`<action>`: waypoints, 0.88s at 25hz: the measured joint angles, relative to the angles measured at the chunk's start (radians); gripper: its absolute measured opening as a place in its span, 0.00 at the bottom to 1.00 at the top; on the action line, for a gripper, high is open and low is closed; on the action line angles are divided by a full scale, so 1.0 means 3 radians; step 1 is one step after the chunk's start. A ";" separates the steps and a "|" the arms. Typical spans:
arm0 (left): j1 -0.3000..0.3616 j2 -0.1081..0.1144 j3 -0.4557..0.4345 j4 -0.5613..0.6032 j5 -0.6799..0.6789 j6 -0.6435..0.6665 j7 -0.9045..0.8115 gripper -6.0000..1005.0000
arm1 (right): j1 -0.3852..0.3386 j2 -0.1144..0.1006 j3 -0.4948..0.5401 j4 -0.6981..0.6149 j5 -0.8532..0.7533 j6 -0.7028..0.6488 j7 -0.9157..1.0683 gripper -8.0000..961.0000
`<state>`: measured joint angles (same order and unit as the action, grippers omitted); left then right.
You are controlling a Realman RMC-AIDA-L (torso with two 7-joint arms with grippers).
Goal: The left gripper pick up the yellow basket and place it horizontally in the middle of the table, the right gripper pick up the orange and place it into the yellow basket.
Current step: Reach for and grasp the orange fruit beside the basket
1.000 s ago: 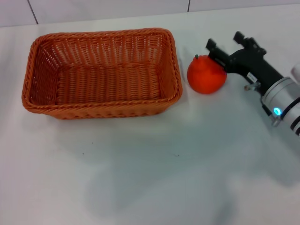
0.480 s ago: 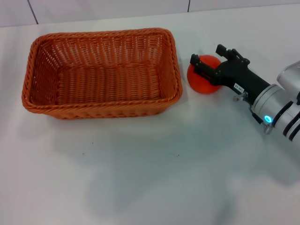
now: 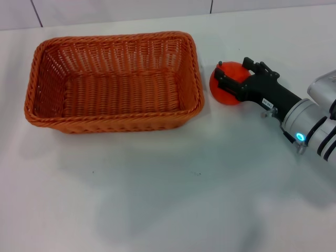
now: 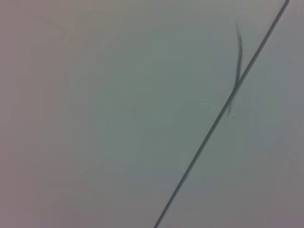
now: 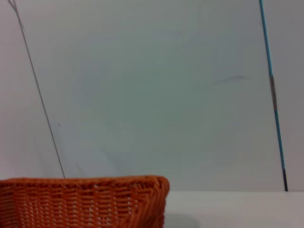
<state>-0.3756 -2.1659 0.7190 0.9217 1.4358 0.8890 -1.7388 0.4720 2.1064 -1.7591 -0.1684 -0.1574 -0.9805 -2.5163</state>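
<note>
White table (image 3: 173,184), matte, faint dark specks near middle. Yellow basket (image 3: 113,81) rested directly on it, left of centre, long side across, open side up. Orange (image 3: 227,84) sat on tabletop just beside basket's right end, apart from rim. Soft grey shadow lay across near part of surface.
</note>
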 joint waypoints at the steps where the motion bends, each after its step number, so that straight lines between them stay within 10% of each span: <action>1: 0.0002 0.0000 0.0000 -0.0005 0.0000 0.0007 0.0000 0.85 | -0.0001 0.0000 0.0001 -0.0001 0.0000 0.0032 0.0001 0.90; 22: 0.0026 -0.0001 0.0004 -0.0059 -0.0005 0.0156 0.0044 0.84 | -0.0018 -0.0010 0.0017 -0.0003 0.0003 0.0186 0.0130 0.88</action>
<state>-0.3677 -2.1661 0.7202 0.9041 1.4342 0.9357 -1.7257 0.4665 2.1034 -1.7540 -0.1695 -0.1566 -0.9249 -2.4773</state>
